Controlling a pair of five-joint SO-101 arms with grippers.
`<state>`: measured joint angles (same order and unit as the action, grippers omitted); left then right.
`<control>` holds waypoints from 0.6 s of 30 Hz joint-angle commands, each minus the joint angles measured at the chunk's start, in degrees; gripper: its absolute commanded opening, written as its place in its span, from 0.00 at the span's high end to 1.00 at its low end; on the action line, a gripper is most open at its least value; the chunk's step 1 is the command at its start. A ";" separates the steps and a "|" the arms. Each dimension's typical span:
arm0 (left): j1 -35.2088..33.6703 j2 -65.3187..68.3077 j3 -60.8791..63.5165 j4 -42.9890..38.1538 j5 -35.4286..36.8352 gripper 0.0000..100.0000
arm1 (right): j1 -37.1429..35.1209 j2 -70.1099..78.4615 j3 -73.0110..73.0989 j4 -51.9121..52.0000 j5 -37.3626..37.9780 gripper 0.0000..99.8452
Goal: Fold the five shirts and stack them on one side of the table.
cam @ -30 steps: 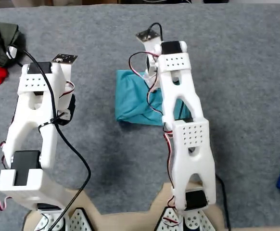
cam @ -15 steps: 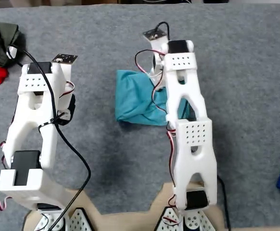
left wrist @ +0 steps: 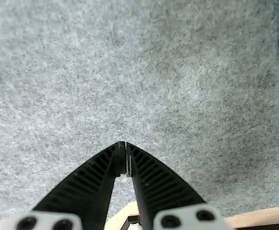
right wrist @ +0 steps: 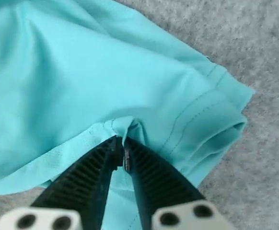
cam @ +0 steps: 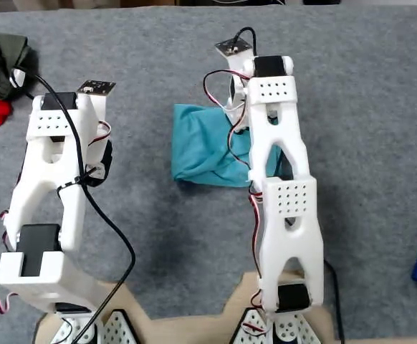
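Grey fuzzy carpet (cam: 380, 107) lies under everything we see. Our right gripper (right wrist: 122, 144) pinches a fold of the soft teal cloth shirt (right wrist: 82, 81). Our left gripper (left wrist: 123, 152) is squeezed tight over the carpet.

The high camera looks straight down on the whole tabletop (cam: 380, 86). Each wrist camera points down past its own jaws, close to the surface. The right wrist and high views share the shirt (cam: 194, 147).
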<state>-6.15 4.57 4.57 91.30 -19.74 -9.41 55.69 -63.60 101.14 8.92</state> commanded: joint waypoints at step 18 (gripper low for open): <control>-0.79 -2.59 -0.53 -0.35 -0.26 0.98 | 5.49 -26.95 30.11 -0.44 7.56 0.99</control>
<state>-6.77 4.57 4.57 91.30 -19.74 -6.07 36.09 -37.67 101.23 14.90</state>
